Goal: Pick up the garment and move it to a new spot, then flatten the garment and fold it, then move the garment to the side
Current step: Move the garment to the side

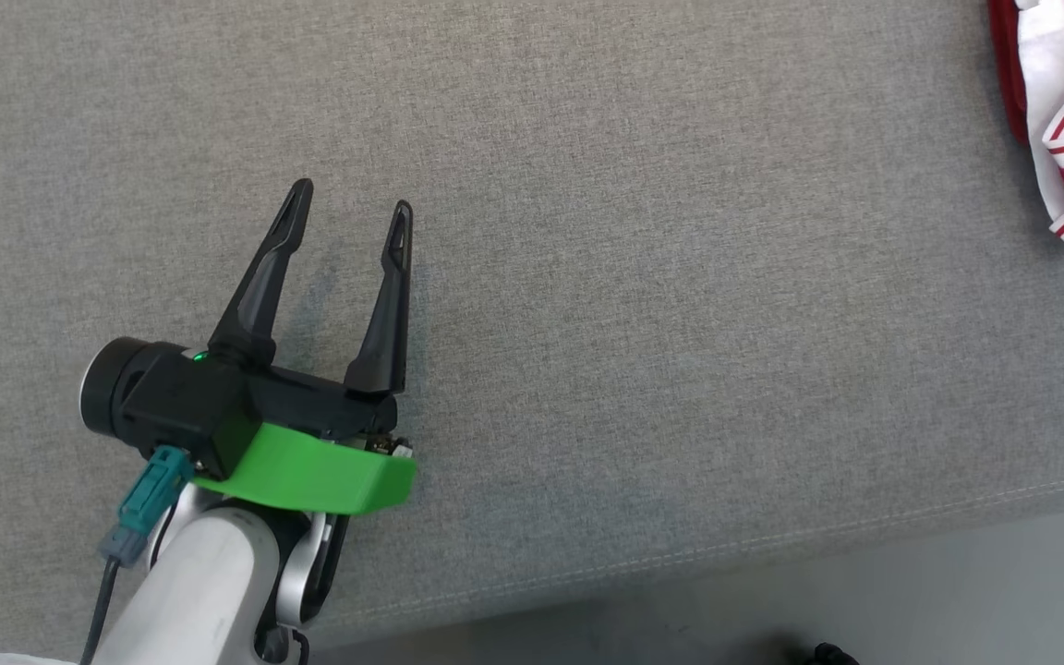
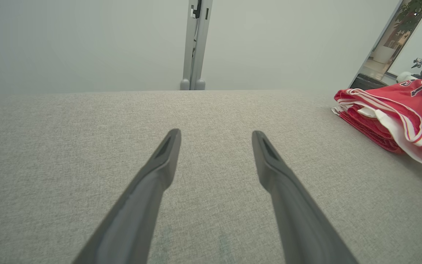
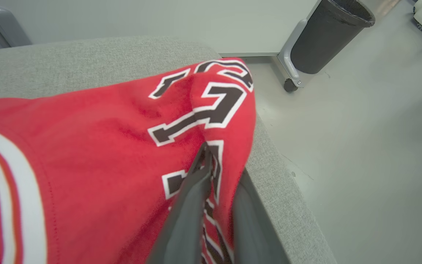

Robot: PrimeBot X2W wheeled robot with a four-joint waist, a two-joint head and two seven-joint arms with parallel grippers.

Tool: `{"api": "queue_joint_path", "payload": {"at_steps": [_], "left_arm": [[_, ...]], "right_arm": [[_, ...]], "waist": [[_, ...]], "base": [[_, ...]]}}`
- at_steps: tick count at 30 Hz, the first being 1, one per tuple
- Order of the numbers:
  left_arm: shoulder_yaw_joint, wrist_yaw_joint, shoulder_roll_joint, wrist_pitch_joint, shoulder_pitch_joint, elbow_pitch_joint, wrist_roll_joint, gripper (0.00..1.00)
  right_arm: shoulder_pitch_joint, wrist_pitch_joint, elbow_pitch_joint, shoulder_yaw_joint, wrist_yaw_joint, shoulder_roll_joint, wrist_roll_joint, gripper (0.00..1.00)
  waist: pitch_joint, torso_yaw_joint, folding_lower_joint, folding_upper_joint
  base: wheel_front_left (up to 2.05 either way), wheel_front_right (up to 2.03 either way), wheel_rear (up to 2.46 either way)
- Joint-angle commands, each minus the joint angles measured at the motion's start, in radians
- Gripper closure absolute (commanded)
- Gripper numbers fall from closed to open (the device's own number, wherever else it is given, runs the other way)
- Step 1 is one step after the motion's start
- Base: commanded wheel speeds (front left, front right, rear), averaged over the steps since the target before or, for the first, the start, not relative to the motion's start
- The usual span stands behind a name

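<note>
The garment is a red jersey with white stripes and dark numbers. It lies bunched at the far right of the grey cushioned surface (image 1: 587,277), showing at the top right corner of the head view (image 1: 1063,111) and at the right of the left wrist view (image 2: 398,113). My left gripper (image 1: 352,208) hovers open over bare fabric, far to the left of the jersey, fingers (image 2: 159,168) spread with nothing between them. My right gripper (image 3: 222,172) is shut on a fold of the jersey (image 3: 104,146) near the surface's right edge, red cloth pinched between the two fingers.
The surface's front seam runs along the bottom right of the head view, with pale floor (image 1: 864,610) below. A dark bin (image 3: 324,35) stands on the floor beyond the right edge. A grey post (image 2: 195,44) rises behind the far edge.
</note>
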Motion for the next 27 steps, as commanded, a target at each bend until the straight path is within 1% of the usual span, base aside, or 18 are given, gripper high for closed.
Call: {"api": "queue_joint_path", "payload": {"at_steps": [1,2,3,10,17,21,25,27], "left_arm": [[-0.002,-0.003,-0.001,-0.001,-0.014,0.004,0.001,0.0],[-0.003,-0.004,-0.001,-0.001,-0.016,0.004,0.001,0.0],[-0.003,-0.004,0.0,-0.001,-0.019,0.005,0.001,0.0],[0.0,0.003,0.005,-0.006,-0.022,0.011,-0.006,0.0],[0.003,0.008,0.006,-0.011,-0.018,0.02,-0.013,0.0],[0.017,0.01,0.002,-0.024,-0.009,0.035,-0.03,0.0],[0.042,-0.005,-0.006,-0.042,0.003,0.059,-0.081,0.0],[0.067,-0.001,-0.001,-0.05,0.004,0.079,-0.098,0.0]], "right_arm": [[-0.014,-0.008,0.006,-0.002,-0.001,-0.002,-0.012,0.66],[-0.018,-0.016,0.014,0.0,-0.001,0.002,-0.024,0.52],[-0.026,-0.03,0.02,0.001,-0.001,0.002,-0.037,0.0],[-0.057,-0.087,0.062,0.02,-0.001,0.003,-0.1,0.0],[-0.042,-0.106,0.077,0.053,-0.001,0.007,-0.081,0.0],[-0.038,-0.133,0.036,0.104,-0.001,0.023,-0.057,0.0],[-0.019,-0.173,-0.038,0.18,-0.001,0.041,-0.012,0.0],[-0.005,-0.187,-0.082,0.213,-0.001,0.046,0.012,0.0]], "waist": [[0.005,0.001,0.0,0.0],[0.007,0.003,0.0,0.0],[0.009,0.004,0.0,0.0],[0.01,0.006,0.0,0.0],[-0.016,-0.006,0.0,0.0],[-0.054,-0.02,0.0,0.0],[-0.112,-0.034,0.0,0.0],[-0.145,-0.037,0.0,0.0]], "base": [[0.0,0.0,0.0],[0.0,0.0,0.0],[0.0,0.0,0.0],[0.0,0.0,0.0],[0.0,0.0,0.0],[0.0,0.0,0.0],[0.0,0.0,0.0],[0.0,0.0,0.0]]}}
